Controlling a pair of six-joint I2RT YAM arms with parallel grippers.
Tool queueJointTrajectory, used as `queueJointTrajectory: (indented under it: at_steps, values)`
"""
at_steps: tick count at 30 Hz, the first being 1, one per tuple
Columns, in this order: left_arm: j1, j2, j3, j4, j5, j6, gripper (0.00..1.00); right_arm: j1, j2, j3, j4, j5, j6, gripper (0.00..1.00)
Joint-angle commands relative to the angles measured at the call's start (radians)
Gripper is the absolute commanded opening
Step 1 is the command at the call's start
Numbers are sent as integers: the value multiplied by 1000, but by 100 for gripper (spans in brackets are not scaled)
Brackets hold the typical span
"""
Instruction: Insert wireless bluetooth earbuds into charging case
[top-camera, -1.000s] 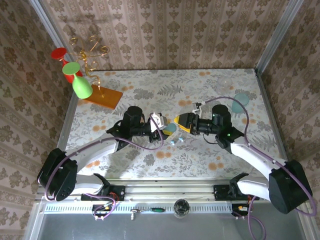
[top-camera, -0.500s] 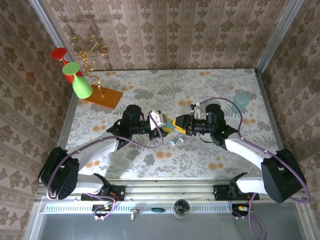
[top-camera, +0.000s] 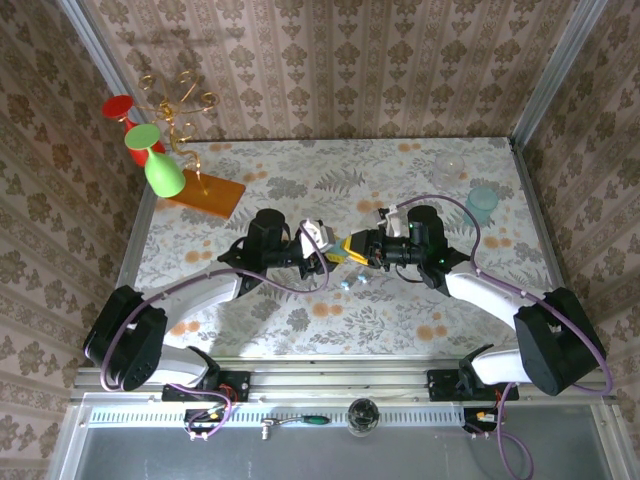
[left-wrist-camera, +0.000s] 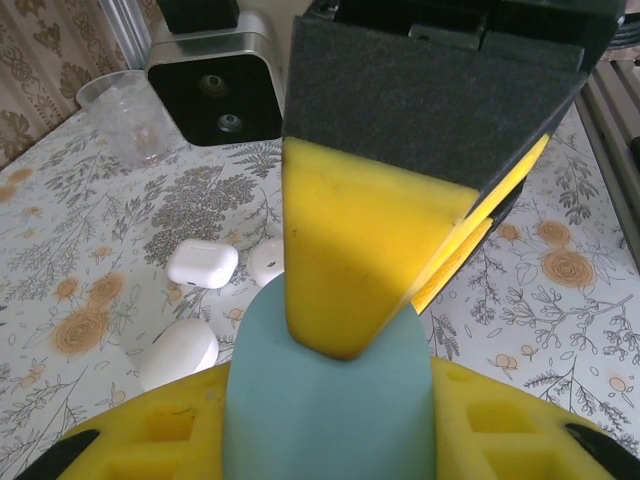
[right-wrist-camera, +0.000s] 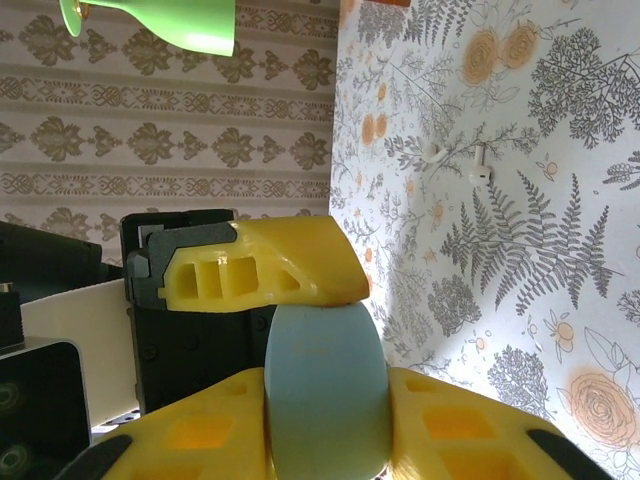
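So the earbuds (right-wrist-camera: 479, 173) are just lying loose on the table (top-camera: 400, 315), close together. They're a bit toward the near edge from where the two grippers meet, and neither one touches them. The charging case (left-wrist-camera: 202, 263) is the light-blue capsule held up between the two grippers. The left gripper and right gripper (right-wrist-camera: 325, 430) are both clamped on the same light-blue capsule (left-wrist-camera: 330, 380), from opposite ends.
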Motion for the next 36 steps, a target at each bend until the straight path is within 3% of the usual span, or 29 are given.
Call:
queueJointTrajectory:
  at_steps: [1, 4, 8, 11, 18, 22, 30, 36]
  values:
    - [-2, -6, 30, 52, 25, -14, 30, 0, 7, 13, 55, -16, 48, 26]
    - [1, -15, 16, 68, 19, -25, 51, -25, -10, -7, 79, -11, 72, 21]
    - [21, -39, -62, 246, 5, -112, 85, -68, -48, -54, 157, 1, 136, 18]
    - [27, -55, -95, 324, 5, -150, 94, -82, -51, -82, 276, -18, 226, 17]
    - [28, -88, -138, 429, -2, -226, 97, -100, -32, -114, 518, -47, 426, 16]
    - [29, -69, -178, 596, -43, -301, 92, -107, -7, -122, 643, -64, 522, 16]
    - [28, -13, -150, 699, -17, -388, 80, -108, 15, -104, 736, -96, 562, 14]
    - [16, 60, -116, 766, -17, -404, 78, -100, 22, -95, 739, -97, 561, 13]
